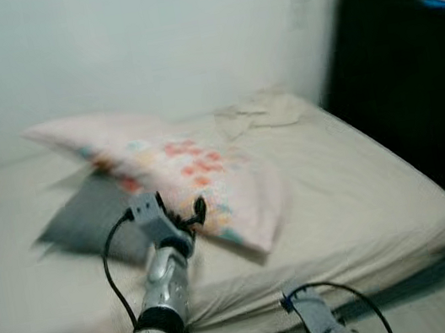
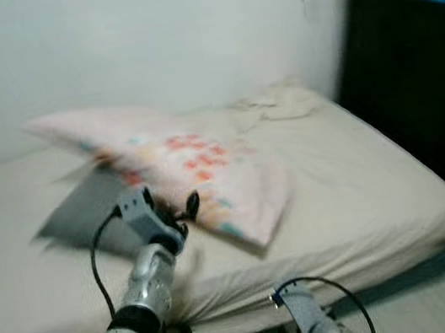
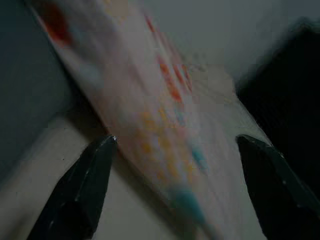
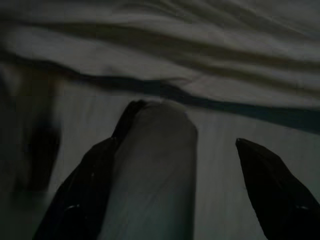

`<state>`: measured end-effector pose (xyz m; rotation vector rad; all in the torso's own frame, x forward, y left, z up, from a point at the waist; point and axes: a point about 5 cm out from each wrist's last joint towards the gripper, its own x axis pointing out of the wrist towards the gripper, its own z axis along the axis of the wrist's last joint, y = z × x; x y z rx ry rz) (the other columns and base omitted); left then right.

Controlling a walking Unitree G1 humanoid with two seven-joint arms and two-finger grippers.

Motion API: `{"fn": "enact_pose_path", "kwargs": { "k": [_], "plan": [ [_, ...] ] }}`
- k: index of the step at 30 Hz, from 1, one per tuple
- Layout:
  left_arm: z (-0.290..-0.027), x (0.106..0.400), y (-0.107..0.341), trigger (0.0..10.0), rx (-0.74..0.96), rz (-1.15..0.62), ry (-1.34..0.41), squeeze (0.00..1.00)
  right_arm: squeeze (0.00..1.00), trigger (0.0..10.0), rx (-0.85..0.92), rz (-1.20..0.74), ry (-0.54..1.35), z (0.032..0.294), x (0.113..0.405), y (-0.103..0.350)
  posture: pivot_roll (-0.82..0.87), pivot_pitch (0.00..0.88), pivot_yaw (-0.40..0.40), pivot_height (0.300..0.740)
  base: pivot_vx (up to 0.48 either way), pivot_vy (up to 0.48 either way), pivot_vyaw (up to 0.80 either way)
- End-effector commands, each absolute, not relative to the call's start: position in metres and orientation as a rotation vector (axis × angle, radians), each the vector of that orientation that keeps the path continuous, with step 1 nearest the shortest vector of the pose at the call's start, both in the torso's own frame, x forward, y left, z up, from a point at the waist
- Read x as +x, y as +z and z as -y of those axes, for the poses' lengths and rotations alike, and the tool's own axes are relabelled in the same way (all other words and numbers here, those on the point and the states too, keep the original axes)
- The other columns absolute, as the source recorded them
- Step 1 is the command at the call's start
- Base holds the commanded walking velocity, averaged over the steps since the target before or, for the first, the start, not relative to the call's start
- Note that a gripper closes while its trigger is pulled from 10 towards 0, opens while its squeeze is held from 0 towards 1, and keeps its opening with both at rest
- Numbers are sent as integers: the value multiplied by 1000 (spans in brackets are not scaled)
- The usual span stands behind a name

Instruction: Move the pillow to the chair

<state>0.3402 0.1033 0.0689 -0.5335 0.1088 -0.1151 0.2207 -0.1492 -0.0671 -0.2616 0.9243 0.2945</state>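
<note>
Left gripper [image 1: 187, 221] fingers spread wide, empty, at the floral pillow's [image 1: 199, 179] lower edge on the bed [image 1: 364, 194]. Right gripper [image 4: 175, 190] hangs low (fingers apart, nothing held).

— What carries everything here?
— A bed [image 1: 364, 194] with a beige sheet.
— And lying on it?
— A floral pillow [image 1: 180, 169], partly over a grey pillow [image 1: 94, 218], and a crumpled cloth [image 1: 261, 113] near the wall.

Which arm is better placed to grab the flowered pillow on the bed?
Left. The left tool is raised at the pillow edge, fingers open; the right tool hangs low by the bed's foot.
</note>
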Motion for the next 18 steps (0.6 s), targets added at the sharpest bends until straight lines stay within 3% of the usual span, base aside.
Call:
{"fn": "enact_pose_path", "kwargs": {
  "k": [1,5,8,10,14,18],
  "plan": [
    [-76,338,71,10000,-588,-135,-215,0,0,10000,-188,-1058,299,147,188,-85,-28,92,-3,592,0,0,0],
    [-68,336,73,10000,-580,-125,-279,0,0,10000,-124,-1001,272,143,200,-79,-24,90,2,592,0,0,0],
    [-74,334,83,10000,-441,-24,-378,0,0,10000,76,-767,195,136,257,-42,8,83,1,592,0,0,0],
    [-82,336,88,10000,-362,-3,-390,0,0,10000,84,-687,228,128,277,-25,1,62,5,592,427,0,0],
    [-84,340,98,10000,-336,32,-421,0,0,10000,22,-668,291,115,285,-18,-3,52,9,592,480,0,0],
    [-80,343,103,10000,-394,32,-413,0,0,10000,24,-690,293,112,281,-21,6,55,-1,592,0,0,0]
  ]
}}
